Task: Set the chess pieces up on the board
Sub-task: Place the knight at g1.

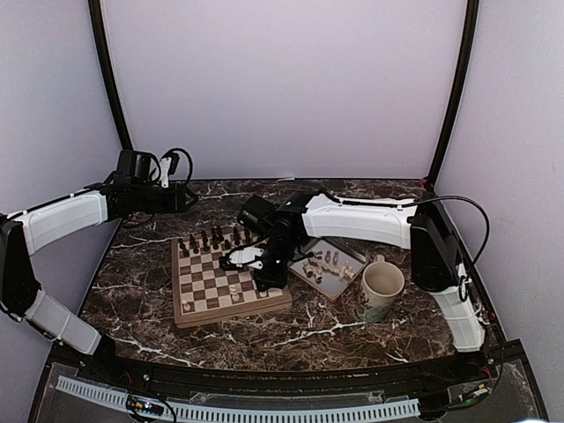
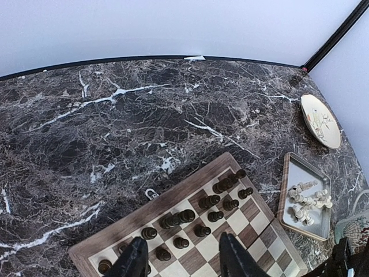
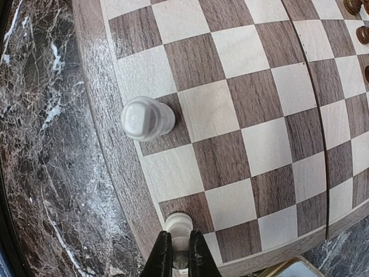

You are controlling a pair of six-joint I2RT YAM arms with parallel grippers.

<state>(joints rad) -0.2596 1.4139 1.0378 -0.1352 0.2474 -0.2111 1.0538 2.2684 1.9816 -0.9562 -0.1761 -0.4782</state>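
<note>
While the right gripper point(image 3: 180, 248) is pinched shut on a cream-white chess piece point(image 3: 179, 222) standing at the board point(image 3: 92, 57) corner, another white piece point(image 3: 147, 118) stands along the same edge. The left gripper point(image 2: 181, 259) hovers half open and empty above the board's dark chessmen point(image 2: 179, 218).

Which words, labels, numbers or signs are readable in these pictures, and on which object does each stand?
No text is readable in any view.
Mug: a printed picture on its side, too blurred to show letters.
Plate: painted decoration only, no words visible.
Chessboard rim: plain wood, no letters or numbers.
</note>
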